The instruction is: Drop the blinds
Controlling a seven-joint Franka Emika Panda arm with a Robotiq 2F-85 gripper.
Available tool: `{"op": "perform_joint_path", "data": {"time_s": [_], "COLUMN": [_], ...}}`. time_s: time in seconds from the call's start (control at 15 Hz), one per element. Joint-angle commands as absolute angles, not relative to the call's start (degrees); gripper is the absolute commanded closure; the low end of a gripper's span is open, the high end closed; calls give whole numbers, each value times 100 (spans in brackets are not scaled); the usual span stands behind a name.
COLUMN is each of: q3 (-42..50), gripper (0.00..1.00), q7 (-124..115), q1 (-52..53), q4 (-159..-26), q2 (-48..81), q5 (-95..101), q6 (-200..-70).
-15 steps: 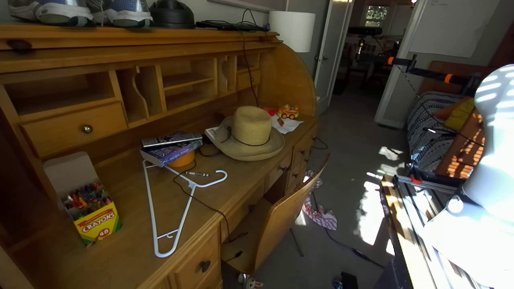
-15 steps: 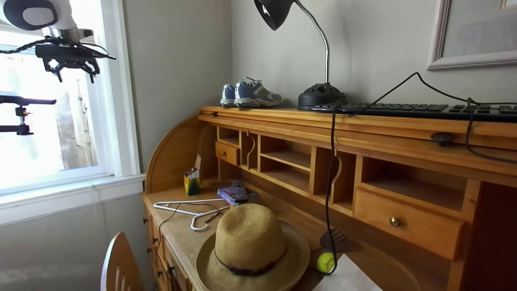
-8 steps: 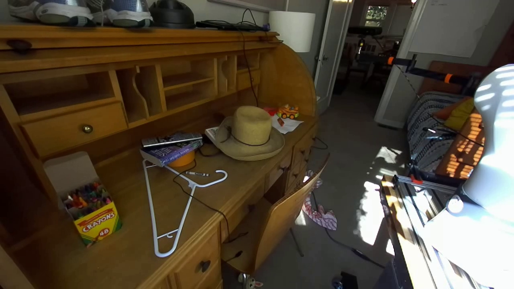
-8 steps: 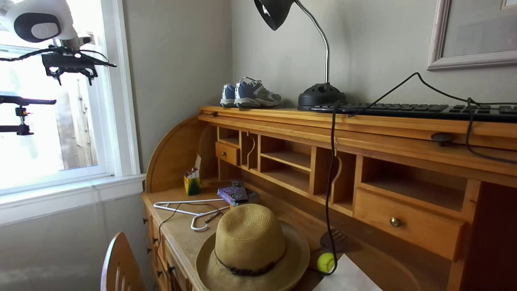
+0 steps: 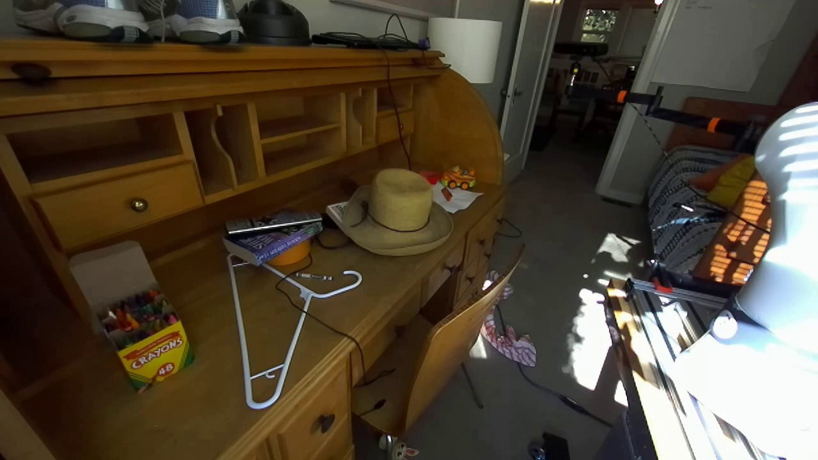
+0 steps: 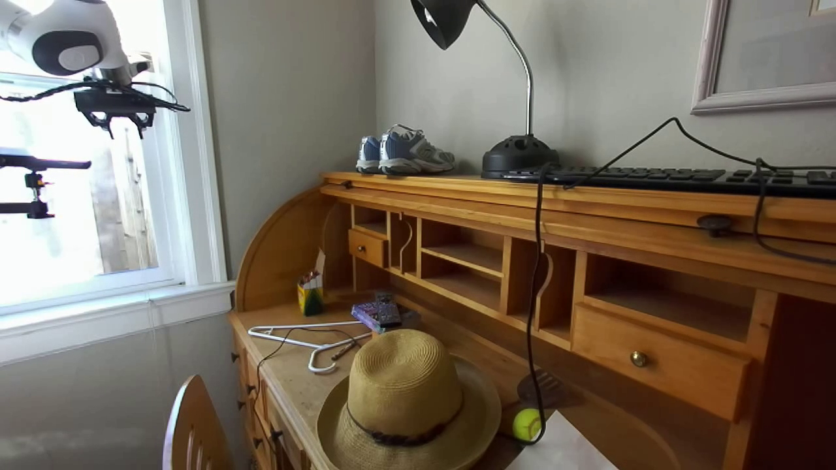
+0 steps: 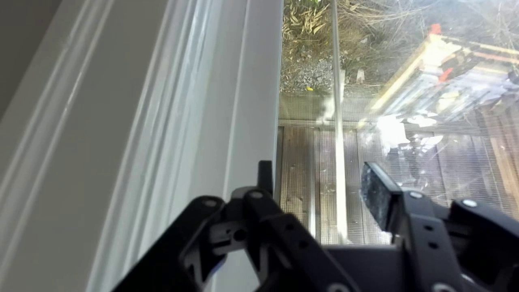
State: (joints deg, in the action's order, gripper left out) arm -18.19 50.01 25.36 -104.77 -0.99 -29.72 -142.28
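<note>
In the wrist view the gripper [image 7: 318,184] faces the window [image 7: 365,97], its fingers [image 7: 417,227] well apart and clamped on nothing; a pale rod [image 7: 339,154], probably the wand or cord of the blinds, runs down the window and shows in the gap, nearer the finger farther from the window's frame [image 7: 231,81]; whether it truly lies between the fingertips or beyond them I cannot tell; if beyond, closing now would pinch only air, while reaching too far could knock a fingertip on the window, the one over the frame most of all.

In an exterior view the gripper hangs before the window, tips downward; the blinds themselves cannot be made out, so they are presumably gathered at the window's top; a dark cable [image 6: 59,89] bows out beside the gripper, and a sideways pull might let it snag the rod.

In an exterior view the window is out of sight; bars of light on the arm [image 5: 786,211] hint at blinds somewhere in the sun; a crooked or sudden tug could jam them or bring them down unevenly.
</note>
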Motion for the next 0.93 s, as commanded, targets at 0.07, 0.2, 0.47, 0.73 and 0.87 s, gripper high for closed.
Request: {"op": "perform_joint_path", "data": {"time_s": [0.07,0.2,0.47,0.73,0.87], "q3": [-1958,-1977,-2056,-2281,-2403], "gripper": [79,95,100,100,100], "q7": [4903,4835,4700,5295,5489], "q1": [2393,2374,2392,2538,2608], "q4": [-10356,-10346,-10347,-10135,-10045], "q2": [8,-21,-102,-147,-182], "q5": [-2880,-2858,-2832,-3444,-3609], "q6": [-14275,-14169,-13970,-13063,-12560]}}
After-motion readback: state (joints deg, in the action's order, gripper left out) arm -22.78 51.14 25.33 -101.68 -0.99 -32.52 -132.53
